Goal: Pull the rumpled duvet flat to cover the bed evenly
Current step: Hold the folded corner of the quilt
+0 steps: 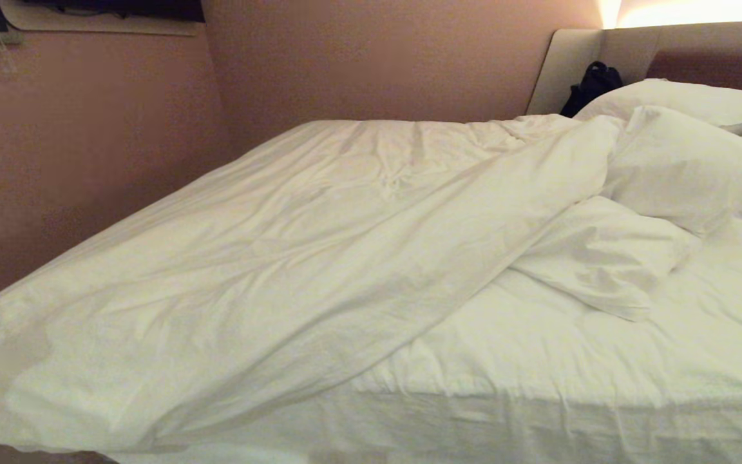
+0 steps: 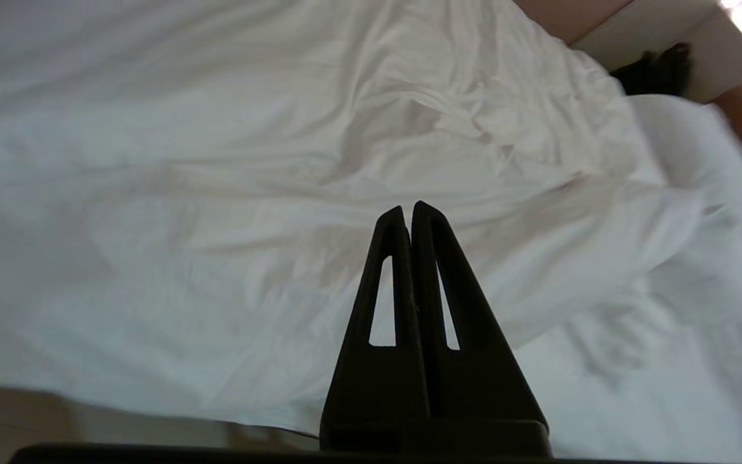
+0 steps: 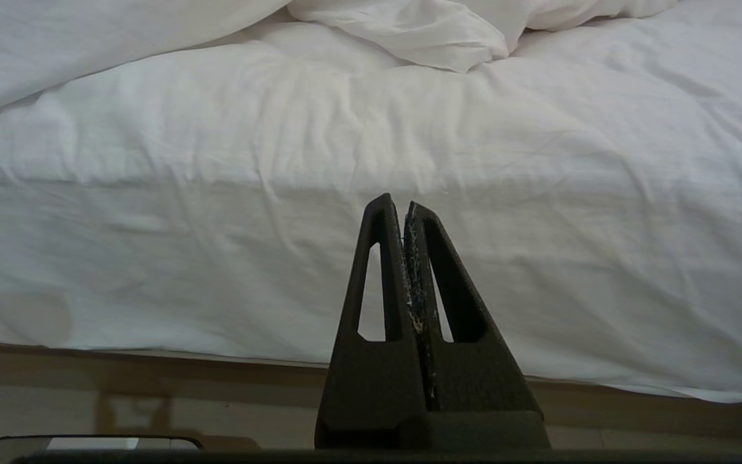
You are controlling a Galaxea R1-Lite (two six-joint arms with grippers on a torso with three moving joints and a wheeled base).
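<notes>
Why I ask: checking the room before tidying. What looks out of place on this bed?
The duvet lies askew, bunched over the bed's left half, its edge running diagonally. The right side's sheet is bare, and a pillow sits partly under the fold.

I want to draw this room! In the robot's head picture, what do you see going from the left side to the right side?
Pinkish wall → rumpled duvet → black bag by the headboard → pillows at the far right.
</notes>
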